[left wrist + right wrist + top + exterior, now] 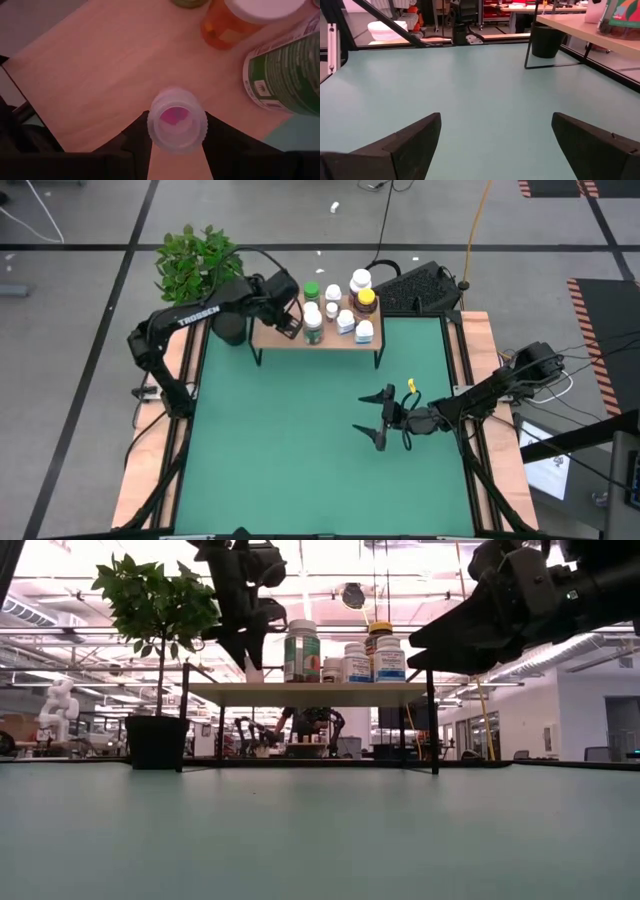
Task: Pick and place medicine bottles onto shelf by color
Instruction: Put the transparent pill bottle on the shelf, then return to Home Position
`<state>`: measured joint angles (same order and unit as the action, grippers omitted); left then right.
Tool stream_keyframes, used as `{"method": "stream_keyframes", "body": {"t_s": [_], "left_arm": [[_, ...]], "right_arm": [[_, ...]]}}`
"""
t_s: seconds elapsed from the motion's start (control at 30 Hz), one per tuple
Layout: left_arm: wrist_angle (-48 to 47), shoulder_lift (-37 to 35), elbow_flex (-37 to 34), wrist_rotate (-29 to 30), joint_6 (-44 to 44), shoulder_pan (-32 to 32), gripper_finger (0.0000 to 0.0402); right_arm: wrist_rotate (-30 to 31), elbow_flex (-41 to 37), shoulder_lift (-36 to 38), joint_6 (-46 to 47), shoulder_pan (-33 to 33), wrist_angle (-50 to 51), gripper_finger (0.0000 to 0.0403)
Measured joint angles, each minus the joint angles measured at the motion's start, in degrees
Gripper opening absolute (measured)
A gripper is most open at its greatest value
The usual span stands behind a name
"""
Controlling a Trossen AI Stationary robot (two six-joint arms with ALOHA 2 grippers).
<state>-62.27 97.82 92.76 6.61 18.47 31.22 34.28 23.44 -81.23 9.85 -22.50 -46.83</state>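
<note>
Left gripper (175, 132) over shelf (275, 337), partly closed, clamping 1 small clear vial (176, 120). Right gripper (379, 420) above table (290, 450), spread wide, empty.

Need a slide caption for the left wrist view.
Left gripper holds a clear vial over the shelf, beside green and orange bottles.

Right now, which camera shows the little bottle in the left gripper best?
The left wrist view: the clear vial sits centred between the left gripper over the shelf. The high view hides it behind the arm; the low view shows only part of it; the right wrist view misses it.
</note>
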Motion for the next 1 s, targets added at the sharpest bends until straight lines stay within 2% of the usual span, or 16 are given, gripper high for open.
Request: {"method": "stream_keyframes", "body": {"t_s": [0.2, 0.5, 0.63, 0.77, 0.9, 1.0], "left_arm": [[0.29, 0.11, 0.03, -0.34, -0.12, -0.02, 0.016], [-0.14, 0.23, -0.29, -0.6, -0.5, -0.06, 0.0263], [-0.06, -1.9, -0.29, -0.37, -1.58, -0.29, 0.0295], [-0.01, -5.3, -0.27, 2.22, -1.63, -1.77, 0.0299], [-0.03, -10.45, -0.25, 8.56, -1.42, -6.08, 0.0284], [-0.03, -13.87, -0.25, 14.42, -0.07, -11.36, 0.0272]], "right_arm": [[-0.02, 0.0, 0.0, 0.0, 0.0, 0.39, 0.0377], [-0.43, 0.0, 0.0, 0.0, -0.02, 0.39, 0.0377], [-1.6, 0.0, 0.0, 1.06, -0.04, 0.39, 0.0377], [-1.6, 0.0, 0.0, 1.46, -0.04, 0.42, 0.0377], [-2.06, 0.0, 0.0, 1.21, -0.04, 0.31, 0.0377], [-7.11, 0.0, 0.19, 0.14, -0.02, -0.71, 0.0377]]}}
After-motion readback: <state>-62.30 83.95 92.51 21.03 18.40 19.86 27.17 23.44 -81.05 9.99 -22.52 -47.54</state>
